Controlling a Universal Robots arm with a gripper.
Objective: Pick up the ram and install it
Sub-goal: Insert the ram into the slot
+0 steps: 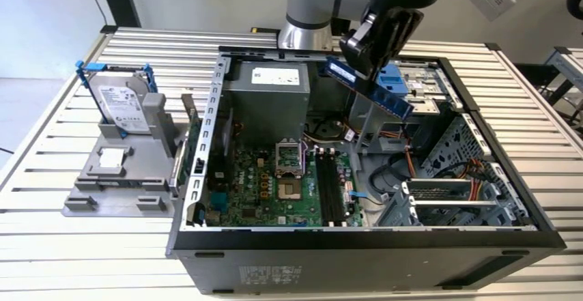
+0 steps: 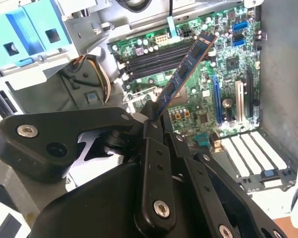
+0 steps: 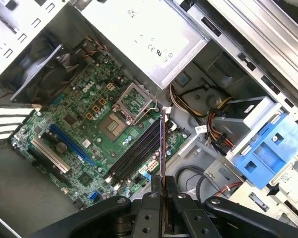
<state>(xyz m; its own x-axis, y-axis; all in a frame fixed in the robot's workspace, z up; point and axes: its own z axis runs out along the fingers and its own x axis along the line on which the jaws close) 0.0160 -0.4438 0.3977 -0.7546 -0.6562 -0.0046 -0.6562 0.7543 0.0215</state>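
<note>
Ram (image 1: 390, 101): thin blue stick with black chips, clamped between the gripper's 2 fingers, most of its length jutting out past the fingertips; in both wrist views (image 2: 185, 71) (image 3: 162, 146) it hangs in the air over the board, touching nothing else.
Gripper (image 1: 367, 67): black, closed tight on the ram, above the open computer case (image 1: 364, 237).
Memory slots (image 3: 135, 154): black parallel slots below the gripper, beyond the ram's free end, well apart from it.
Motherboard (image 1: 273, 192): green, flat on the case floor beneath the gripper, with a bare CPU socket (image 3: 112, 125) beside the slots.
Power supply (image 1: 269, 96): grey box, beside the gripper.
Hard drive (image 1: 123, 99): in a blue frame, upright on a grey stand, far from the gripper, outside the case.
</note>
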